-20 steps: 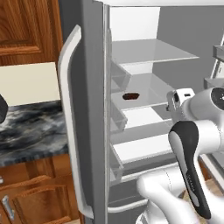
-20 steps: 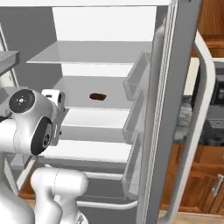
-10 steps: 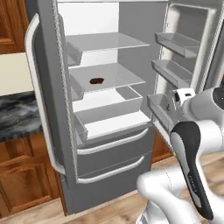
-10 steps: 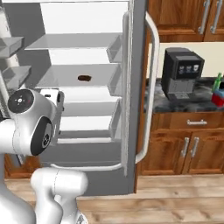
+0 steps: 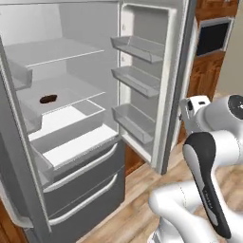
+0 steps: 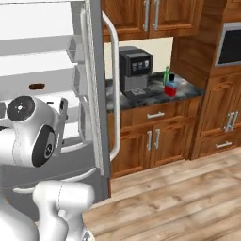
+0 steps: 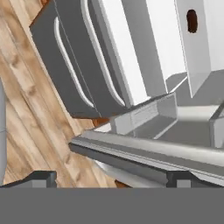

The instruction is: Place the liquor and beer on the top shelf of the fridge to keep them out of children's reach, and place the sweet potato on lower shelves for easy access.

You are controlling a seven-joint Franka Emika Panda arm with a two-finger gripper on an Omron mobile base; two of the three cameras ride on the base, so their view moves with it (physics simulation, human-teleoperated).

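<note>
Lying on fridge (image 5: 161,95) shelf: sweet potato (image 5: 48,99).

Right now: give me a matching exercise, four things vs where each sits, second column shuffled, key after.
1. sweet potato
2. liquor
3. coffee machine
4. top shelf

a. counter, beside the beer
b. bare, highest in the fridge
c. lower shelf in the fridge
d. counter, just right of the fridge door

Pairs: 1-c, 2-a, 3-d, 4-b
</note>
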